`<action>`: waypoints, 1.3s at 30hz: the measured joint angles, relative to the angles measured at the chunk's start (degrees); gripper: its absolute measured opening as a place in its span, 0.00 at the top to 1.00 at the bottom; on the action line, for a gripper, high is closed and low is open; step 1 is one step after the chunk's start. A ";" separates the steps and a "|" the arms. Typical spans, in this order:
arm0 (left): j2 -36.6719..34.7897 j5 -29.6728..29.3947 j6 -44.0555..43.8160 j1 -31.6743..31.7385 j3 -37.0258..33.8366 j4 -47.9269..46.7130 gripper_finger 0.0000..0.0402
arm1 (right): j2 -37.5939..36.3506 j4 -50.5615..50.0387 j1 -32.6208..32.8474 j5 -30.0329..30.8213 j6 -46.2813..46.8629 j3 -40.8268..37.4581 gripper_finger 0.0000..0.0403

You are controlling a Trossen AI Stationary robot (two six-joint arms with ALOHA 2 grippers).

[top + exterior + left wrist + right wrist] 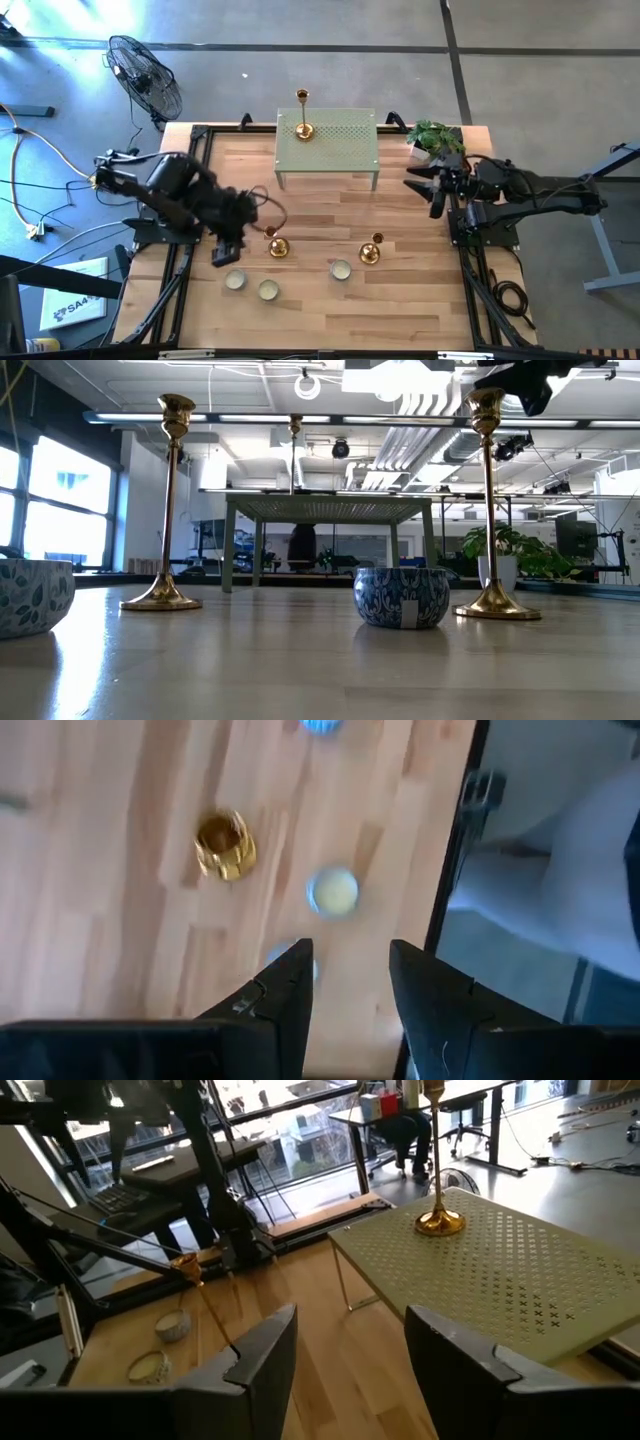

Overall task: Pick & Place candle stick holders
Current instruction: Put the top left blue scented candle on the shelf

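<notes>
Wood bench (320,300) w/ small green perforated stand (340,150) at the far middle. Plant (436,137) at the far right corner. Left arm over the near left of the bench, left tool (345,982) above the surface w/ fingers partly apart, nothing between them. Right arm at the right edge, right tool (350,1342) also partly open & empty, facing the stand. 3 gold candlesticks: one (304,128) upright on the stand, one (277,246) on the bench just beside the left tool, one (371,252) near centre-right. 3 small bowls, e.g. (340,269), near the front edge.
</notes>
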 joint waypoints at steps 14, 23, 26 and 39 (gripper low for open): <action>-1.00 -6.14 -2.11 -11.27 -5.37 0.18 0.65 | 4.22 -0.04 0.00 -1.55 0.74 -0.04 0.55; -1.11 -7.97 -1.40 -11.31 -5.36 0.09 0.58 | 5.31 -0.14 0.00 -3.66 2.47 -0.04 0.55; -1.09 -7.31 0.12 -11.33 -5.36 0.28 0.58 | 5.29 -0.05 0.00 -3.26 2.47 -0.04 0.55; -1.09 -14.52 -0.58 -11.83 -5.36 0.09 0.58 | 5.29 0.08 0.00 -2.72 5.26 -0.04 0.55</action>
